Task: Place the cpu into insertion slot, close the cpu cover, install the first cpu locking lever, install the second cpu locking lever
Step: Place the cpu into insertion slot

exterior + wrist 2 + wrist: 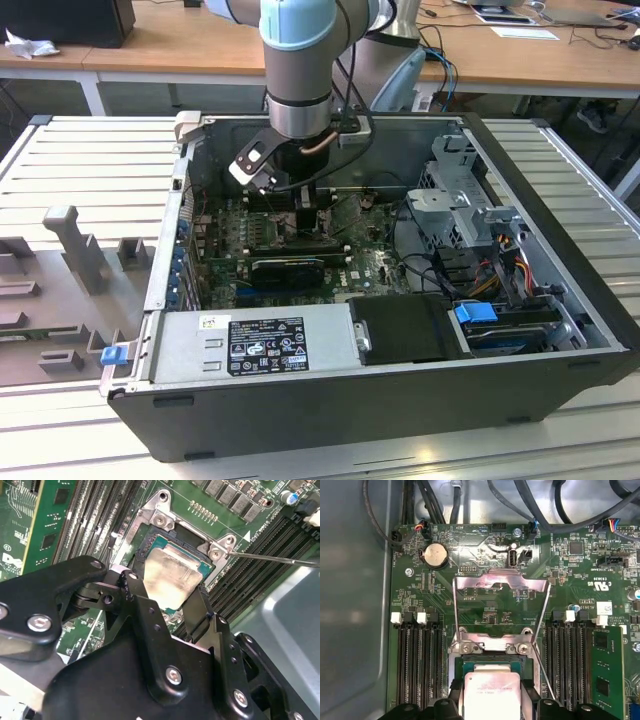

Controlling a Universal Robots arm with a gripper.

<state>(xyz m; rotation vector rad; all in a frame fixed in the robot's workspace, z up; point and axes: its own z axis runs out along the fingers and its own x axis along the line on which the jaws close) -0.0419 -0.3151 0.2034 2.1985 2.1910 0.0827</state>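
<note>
Ok: gripper straddles cpu seated in insertion slot; clamped or loose, can't tell. Near edge of cpu hidden under it. Beyond, cpu cover stands open. Exterior view: printed sticker on power supply.

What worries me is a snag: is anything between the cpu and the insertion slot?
Nothing visible does. The cpu cover is swung open, off the insertion slot, and a thin locking lever lies off to one side. The cpu sits right at the slot, flanked on two edges by the end effector.
</note>
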